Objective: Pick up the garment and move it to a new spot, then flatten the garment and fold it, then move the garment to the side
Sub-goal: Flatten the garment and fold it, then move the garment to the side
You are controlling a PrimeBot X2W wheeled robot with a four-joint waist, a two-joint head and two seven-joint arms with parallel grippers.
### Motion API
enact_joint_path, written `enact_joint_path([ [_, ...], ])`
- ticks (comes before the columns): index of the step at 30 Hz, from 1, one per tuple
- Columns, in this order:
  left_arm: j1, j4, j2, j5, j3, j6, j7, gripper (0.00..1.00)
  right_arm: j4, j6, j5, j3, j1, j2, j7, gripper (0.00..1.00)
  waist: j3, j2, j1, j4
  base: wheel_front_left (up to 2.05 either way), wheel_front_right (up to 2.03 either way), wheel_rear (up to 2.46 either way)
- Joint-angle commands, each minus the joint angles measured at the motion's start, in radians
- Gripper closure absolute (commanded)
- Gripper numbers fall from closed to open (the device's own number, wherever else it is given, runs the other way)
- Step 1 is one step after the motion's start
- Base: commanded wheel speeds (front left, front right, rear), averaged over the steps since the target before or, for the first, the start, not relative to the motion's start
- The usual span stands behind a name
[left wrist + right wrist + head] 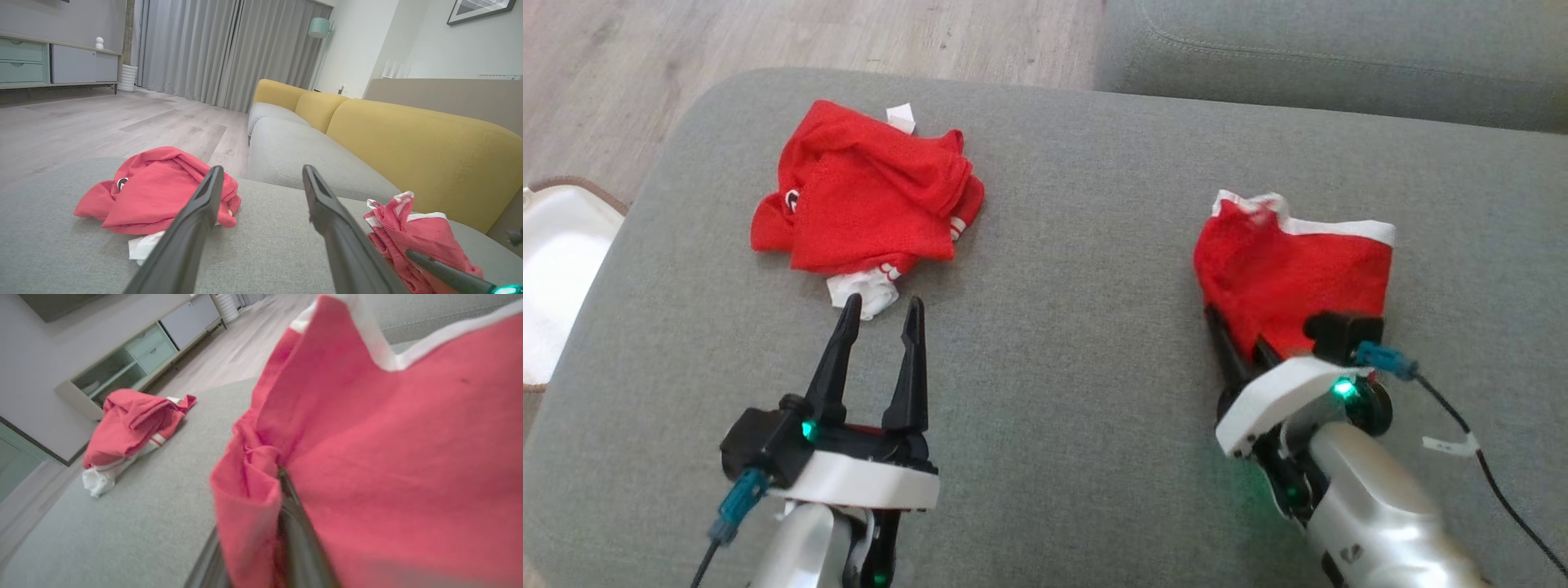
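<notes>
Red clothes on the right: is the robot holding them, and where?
Yes. The right gripper pinches the red garment by its lower edge, nearest the robot, with cloth bunched around it. The left gripper is open, holding nothing.

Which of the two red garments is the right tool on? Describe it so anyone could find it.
On the grey cushion, look to the robot's right. The held garment stands bunched over the right tool, a white band along its top edge. The other garment lies in a low crumpled heap beyond the left tool.
</notes>
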Motion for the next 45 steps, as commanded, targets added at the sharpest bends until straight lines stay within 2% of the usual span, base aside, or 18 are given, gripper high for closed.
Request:
enact_joint_path([
  [1, -0.011, -0.024, 0.006, 0.006, 0.039, -0.005, -0.005, 0.0, -0.005, -0.001, -0.014, 0.047, -0.034, -0.002, -0.002, 0.0, -0.002, -0.0001, 0.0, -0.007, 0.0, 0.0, 0.0],
  [7, -0.012, -0.028, 0.006, 0.007, 0.051, -0.005, -0.005, 0.0, -0.004, -0.001, -0.031, 0.161, -0.056, -0.006, -0.015, 0.0, -0.004, -0.0001, 0.0, -0.05, 0.0, 0.0, 0.0],
  [11, -0.021, -0.039, 0.006, 0.01, 0.068, -0.005, -0.005, 0.0, -0.067, -0.001, -0.006, 0.178, -0.068, -0.009, -0.042, 0.0, -0.007, -0.0001, 0.0, -0.095, 0.0, 0.0, 0.0],
  [15, -0.031, -0.051, 0.006, 0.012, 0.082, -0.005, -0.005, 0.0, -0.141, -0.001, -0.03, 0.172, -0.083, -0.045, -0.056, 0.0, -0.002, -0.0001, 0.0, -0.135, 0.0, 0.0, 0.0],
  [19, -0.054, -0.06, 0.006, 0.025, 0.091, -0.005, -0.005, 0.0, -0.243, -0.001, -0.098, 0.051, -0.075, -0.096, -0.06, 0.0, 0.002, -0.0001, 0.0, -0.185, 0.0, 0.0, 0.0],
  [20, -0.065, -0.067, 0.006, 0.027, 0.098, -0.005, -0.005, 0.0, -0.296, -0.001, -0.168, -0.04, -0.051, -0.118, -0.06, 0.0, 0.003, -0.0001, 0.0, -0.207, 0.0, 0.0, 0.0],
  [21, -0.069, -0.07, 0.006, 0.027, 0.102, -0.005, -0.005, 0.0, -0.321, -0.001, -0.203, -0.088, -0.033, -0.12, -0.06, 0.0, 0.004, -0.0001, 0.0, -0.218, 0.0, 0.0, 0.0],
  [25, -0.074, -0.079, 0.006, 0.028, 0.108, -0.005, -0.005, 0.0, -0.414, -0.001, -0.322, -0.278, 0.059, -0.084, -0.06, 0.0, 0.007, -0.0001, 0.0, -0.256, 0.0, 0.0, 0.0],
  [28, -0.072, -0.08, 0.006, 0.026, 0.102, -0.006, -0.005, 0.0, -0.477, -0.001, -0.399, -0.368, 0.131, -0.039, -0.061, 0.0, 0.011, -0.0001, 0.0, -0.274, 0.0, 0.0, 0.0],
  [31, -0.066, -0.078, 0.006, 0.028, 0.095, -0.006, -0.005, 0.0, -0.535, -0.001, -0.5, -0.414, 0.198, -0.014, -0.061, 0.0, 0.013, -0.0001, 0.0, -0.286, 0.0, 0.0, 0.0],
  [34, -0.057, -0.074, 0.006, 0.034, 0.09, -0.006, -0.005, 0.0, -0.56, -0.001, -0.533, -0.44, 0.253, 0.014, -0.061, 0.0, 0.015, -0.0001, 0.0, -0.291, 0.0, 0.0, 0.0],
  [45, -0.048, -0.072, 0.006, 0.029, 0.079, -0.006, -0.005, 0.0, -0.57, -0.001, -0.555, -0.462, 0.264, 0.043, -0.061, 0.0, 0.032, -0.0001, 0.0, -0.285, 0.0, 0.0, 0.0],
])
